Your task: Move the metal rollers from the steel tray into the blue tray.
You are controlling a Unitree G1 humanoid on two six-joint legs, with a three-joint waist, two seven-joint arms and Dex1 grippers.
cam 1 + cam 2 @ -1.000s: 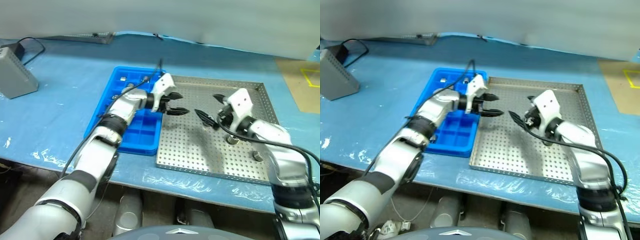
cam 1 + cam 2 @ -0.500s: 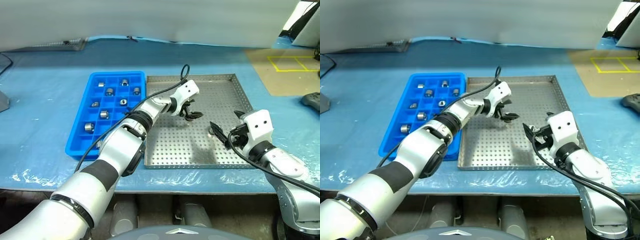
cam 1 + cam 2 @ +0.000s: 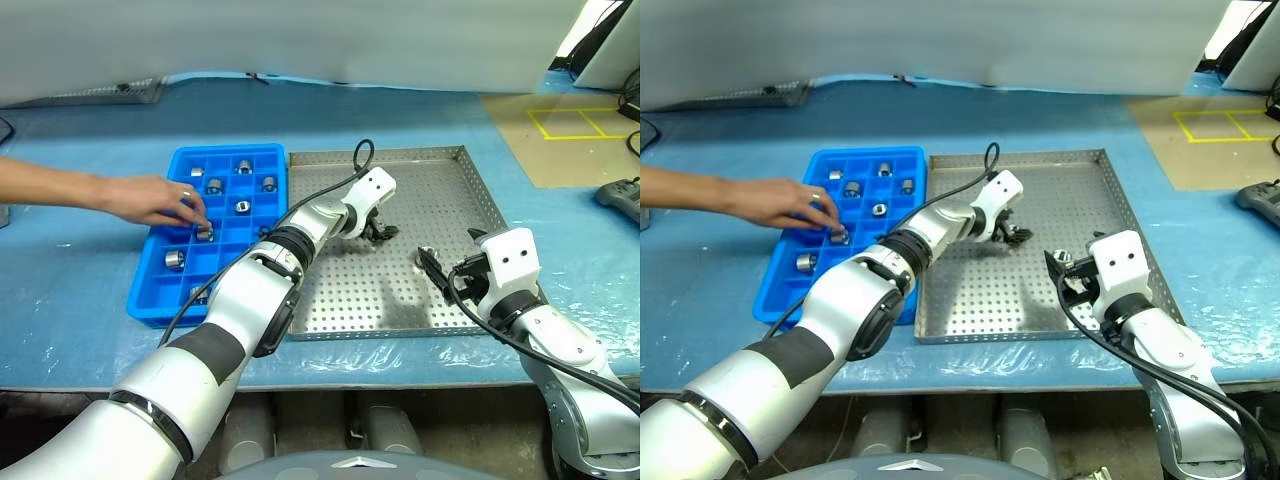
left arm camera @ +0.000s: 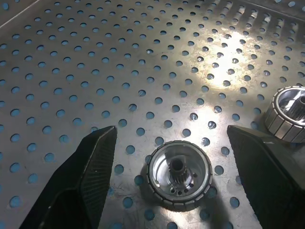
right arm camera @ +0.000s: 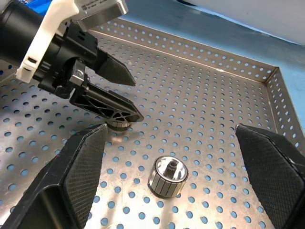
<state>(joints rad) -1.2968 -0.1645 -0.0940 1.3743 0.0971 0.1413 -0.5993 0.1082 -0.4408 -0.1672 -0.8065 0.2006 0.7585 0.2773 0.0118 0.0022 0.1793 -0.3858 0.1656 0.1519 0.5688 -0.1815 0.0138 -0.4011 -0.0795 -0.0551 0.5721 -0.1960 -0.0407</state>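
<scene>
The steel tray point(image 3: 390, 153) lies on the blue table cover, with the blue tray point(image 3: 150, 305) against its left side. My left gripper point(image 4: 172, 131) is open, low over the steel tray's middle, its fingers on either side of a metal roller point(image 4: 179, 179). A second roller point(image 4: 288, 114) lies close by. My right gripper point(image 5: 170, 129) stands open near the steel tray's right side, with that same roller point(image 5: 167, 176) ahead of its fingers. Several rollers point(image 3: 243, 206) sit in the blue tray's compartments. A person's hand point(image 3: 160, 200) reaches over the blue tray.
A dark controller point(image 3: 622, 195) lies at the right edge of the table. A brown board with yellow tape marks point(image 3: 560, 120) sits at the back right. A flat grey object point(image 3: 100, 92) lies at the back left.
The camera has swung round. My left gripper went from the blue tray's edge down to the steel tray's middle. A person's arm has come in over the blue tray.
</scene>
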